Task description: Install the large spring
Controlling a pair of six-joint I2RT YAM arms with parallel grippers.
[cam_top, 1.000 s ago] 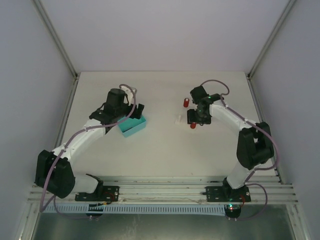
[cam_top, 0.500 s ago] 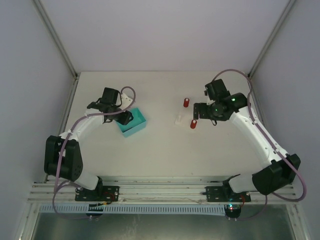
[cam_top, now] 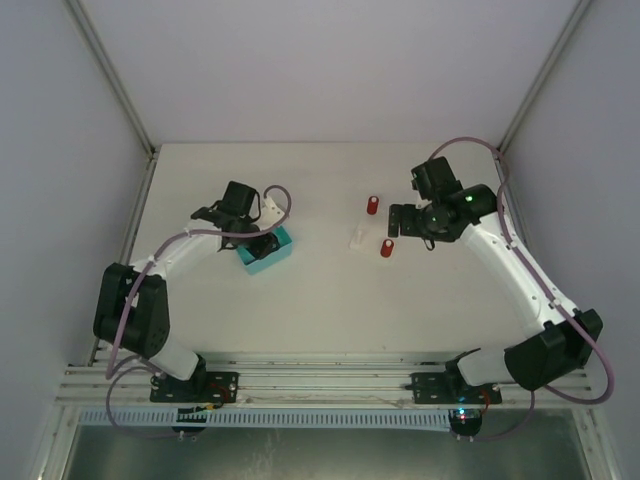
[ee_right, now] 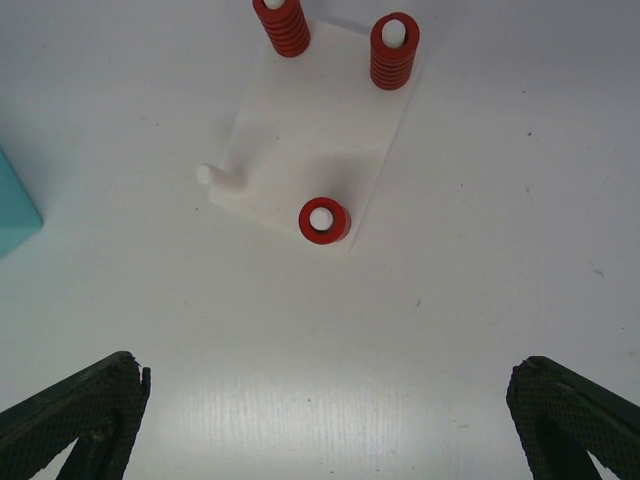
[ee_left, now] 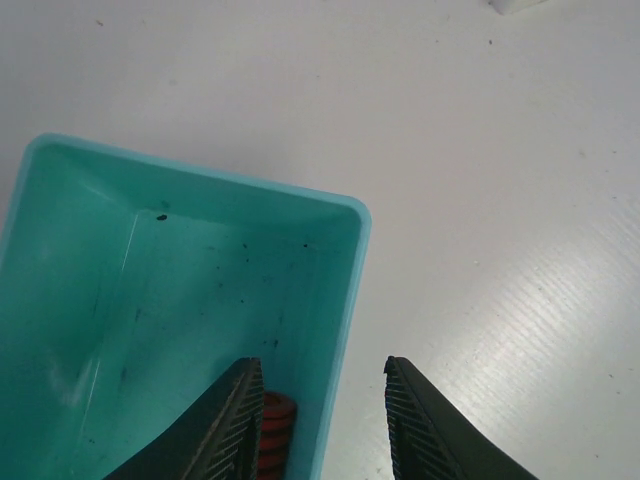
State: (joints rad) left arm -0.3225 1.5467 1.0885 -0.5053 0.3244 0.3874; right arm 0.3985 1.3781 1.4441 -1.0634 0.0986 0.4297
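Observation:
The large spring (ee_left: 272, 430), red, lies inside the teal bin (ee_left: 355, 215) against its right wall. My left gripper (ee_left: 322, 365) is above that wall. Its left finger (ee_left: 235, 420) is above the bin and the spring. The right finger is outside, a little off the wall, and the jaws are narrowed but open. The white peg plate (ee_right: 310, 130) carries three red springs (ee_right: 324, 220) and one bare peg (ee_right: 207, 173). My right gripper (ee_right: 328, 370) hovers just short of the plate, wide open and empty. From above, the left gripper (cam_top: 255, 238) is over the bin (cam_top: 272, 256) and the right gripper (cam_top: 400, 222) is right of the plate (cam_top: 357, 238).
A corner of the teal bin (ee_right: 15, 210) shows at the left edge of the right wrist view. The grey side walls and the rail at the near edge bound the table (cam_top: 320, 300).
My right gripper has drawn back from the peg plate and opened wide. My left gripper has narrowed and shifted to the bin's edge, above the wall and the spring.

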